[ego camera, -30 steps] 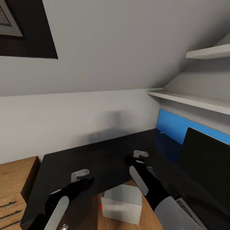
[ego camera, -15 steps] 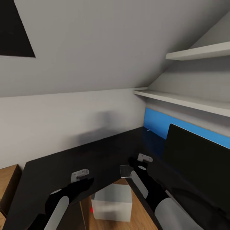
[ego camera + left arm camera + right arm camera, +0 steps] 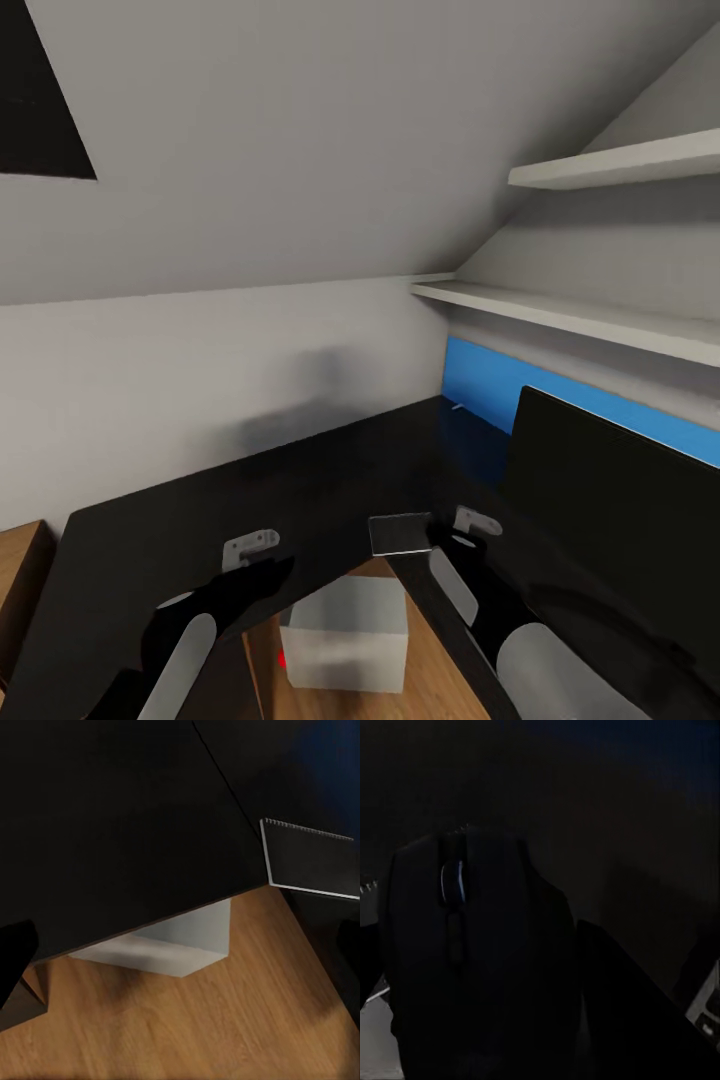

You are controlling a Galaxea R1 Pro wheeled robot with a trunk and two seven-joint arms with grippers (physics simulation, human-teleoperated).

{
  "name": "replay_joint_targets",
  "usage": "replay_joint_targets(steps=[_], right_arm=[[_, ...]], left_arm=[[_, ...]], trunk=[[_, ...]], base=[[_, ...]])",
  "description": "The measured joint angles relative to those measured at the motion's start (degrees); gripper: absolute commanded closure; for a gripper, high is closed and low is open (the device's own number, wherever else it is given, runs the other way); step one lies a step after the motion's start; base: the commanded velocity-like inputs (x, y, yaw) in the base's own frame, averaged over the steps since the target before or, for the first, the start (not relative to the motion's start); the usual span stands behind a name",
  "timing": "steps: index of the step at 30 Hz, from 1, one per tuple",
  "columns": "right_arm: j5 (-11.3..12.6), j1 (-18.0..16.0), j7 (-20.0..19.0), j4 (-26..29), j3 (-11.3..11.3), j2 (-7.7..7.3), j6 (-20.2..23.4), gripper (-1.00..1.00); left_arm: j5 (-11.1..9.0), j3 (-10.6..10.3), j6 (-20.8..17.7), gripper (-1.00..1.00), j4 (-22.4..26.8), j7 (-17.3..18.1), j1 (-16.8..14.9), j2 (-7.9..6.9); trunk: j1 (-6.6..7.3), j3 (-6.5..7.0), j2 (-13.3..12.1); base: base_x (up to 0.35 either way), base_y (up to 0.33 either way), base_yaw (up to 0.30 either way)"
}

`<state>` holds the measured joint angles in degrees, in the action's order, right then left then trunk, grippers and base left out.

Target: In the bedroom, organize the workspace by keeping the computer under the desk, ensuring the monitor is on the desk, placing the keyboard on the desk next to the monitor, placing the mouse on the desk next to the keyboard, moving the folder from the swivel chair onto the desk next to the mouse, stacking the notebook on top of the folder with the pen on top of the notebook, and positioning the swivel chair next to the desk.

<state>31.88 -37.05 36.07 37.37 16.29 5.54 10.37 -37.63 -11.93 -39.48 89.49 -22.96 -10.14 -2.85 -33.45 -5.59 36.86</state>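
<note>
Head view: camera panned right since earlier frames; monitor [image 3: 610,480] now larger at right, on desk [image 3: 200,520]; notebook [image 3: 399,533] at inner corner; computer [image 3: 345,645] below.
Left wrist view: left claw state unclear.
Right wrist view: right gripper [image 3: 472,967] clenched around mouse [image 3: 457,922], placement pending.

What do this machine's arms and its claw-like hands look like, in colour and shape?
Both arms are glossy black, rounded tubes, each with a long pale grey oval panel along the forearm. The right arm widens into a light grey section nearer the body. Each ends in a small light grey metal bracket above black fingers: the left gripper and the right gripper. No cables or readable markings are visible.
</note>
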Motion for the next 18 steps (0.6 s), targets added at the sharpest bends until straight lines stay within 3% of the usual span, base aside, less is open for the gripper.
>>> replay_joint_targets(steps=[8, 10, 11, 18], right_arm=[[0.0, -0.16, 3.9, -1.49, -0.92, -0.14, 1.96, 1.0], [-0.02, -0.16, 4.28, -1.58, -2.07, -0.24, 2.02, 1.0], [-0.28, -0.17, 4.78, -1.67, -4.83, -0.41, 1.89, 1.0], [-0.59, -0.09, 8.3, -1.68, -5.35, -0.47, 1.8, 1.0]], left_arm=[[0.0, 0.0, 0.0, -1.0, 0.09, 0.09, 0.01, 0.0], [-0.02, 0.0, 0.0, -1.0, 0.1, 0.09, 0.01, 0.0], [-0.09, -0.07, 0.0, -1.0, 0.09, 0.09, 0.01, 0.06], [-0.09, -0.16, -0.06, -1.0, 0.94, 0.18, 0.01, 0.06]], trunk=[[0.0, 0.0, 0.0], [0.0, 0.0, 0.0], [0.0, 0.0, 0.0], [0.0, 0.0, 0.0]], base=[[0.0, 0.0, 0.0], [0.0, 0.0, 0.0], [0.0, 0.0, 0.0], [0.0, 0.0, 0.0]])
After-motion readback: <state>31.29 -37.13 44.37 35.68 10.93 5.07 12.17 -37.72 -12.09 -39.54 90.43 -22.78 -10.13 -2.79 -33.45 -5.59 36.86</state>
